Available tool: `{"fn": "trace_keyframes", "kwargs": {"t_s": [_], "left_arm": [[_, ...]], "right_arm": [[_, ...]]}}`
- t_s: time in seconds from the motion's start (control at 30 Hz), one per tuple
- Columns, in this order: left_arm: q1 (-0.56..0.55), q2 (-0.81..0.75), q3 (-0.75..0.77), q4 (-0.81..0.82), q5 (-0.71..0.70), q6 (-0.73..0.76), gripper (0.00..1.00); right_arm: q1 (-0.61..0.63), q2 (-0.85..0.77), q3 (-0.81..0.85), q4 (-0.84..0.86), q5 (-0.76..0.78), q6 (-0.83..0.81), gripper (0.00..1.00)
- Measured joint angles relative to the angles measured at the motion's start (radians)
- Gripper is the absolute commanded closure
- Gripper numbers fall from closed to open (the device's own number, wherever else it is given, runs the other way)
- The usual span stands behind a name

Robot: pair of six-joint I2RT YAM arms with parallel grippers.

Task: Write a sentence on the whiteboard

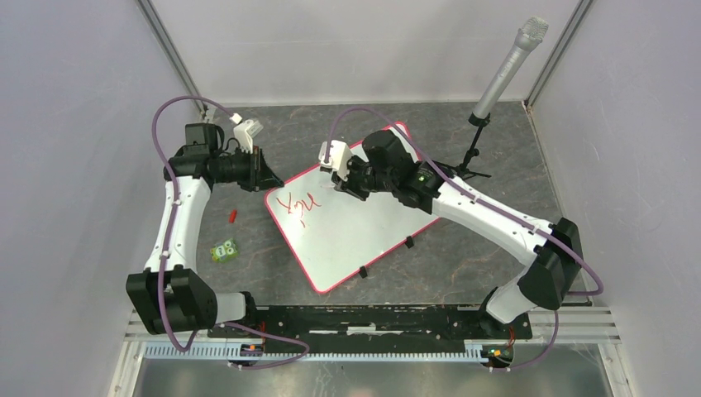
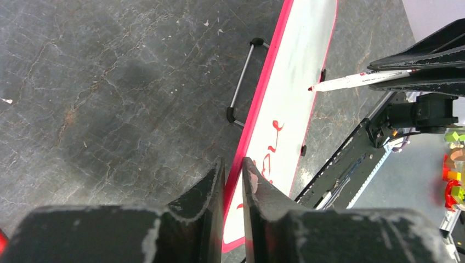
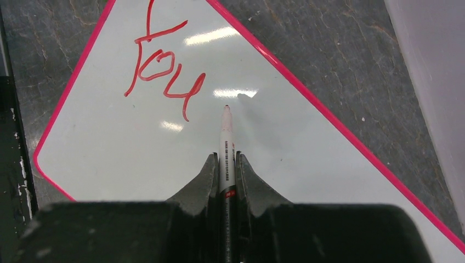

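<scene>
Board: large flat white rectangular whiteboard with a thin pink-red frame, propped up askew mid-desk on the dark grey stone-patterned desk
Done: red handwritten "You" near the board's left corner
Remaining: the rest of the sentence, judging by the bare white to its right
Right hand: pinching a slim white red-tipped marker, tip just right of the "u", contact unclear
Left hand: pinching the board's far-left frame edge

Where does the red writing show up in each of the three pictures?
Top external: red writing left of centre, near the whiteboard corner facing the left arm.
Left wrist: red writing lower middle, just above the left gripper.
Right wrist: red writing upper left, beyond the marker tip.
Shared landmark: the whiteboard's pink frame.
</scene>
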Motion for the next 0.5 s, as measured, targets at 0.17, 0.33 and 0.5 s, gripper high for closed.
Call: {"fn": "trace_keyframes", "kwargs": {"t_s": [0.17, 0.33, 0.5], "left_arm": [[-0.003, 0.0, 0.012, -0.027, -0.001, 0.0, 0.66], [-0.005, 0.0, 0.012, -0.035, -0.001, 0.0, 0.64], [-0.005, 0.0, 0.012, -0.036, 0.0, 0.0, 0.69]], "right_arm": [[-0.001, 0.0, -0.001, 0.024, -0.019, 0.016, 1.0], [-0.001, 0.0, -0.001, 0.028, -0.021, 0.016, 1.0], [-0.006, 0.0, -0.001, 0.028, -0.011, 0.015, 1.0]]}}
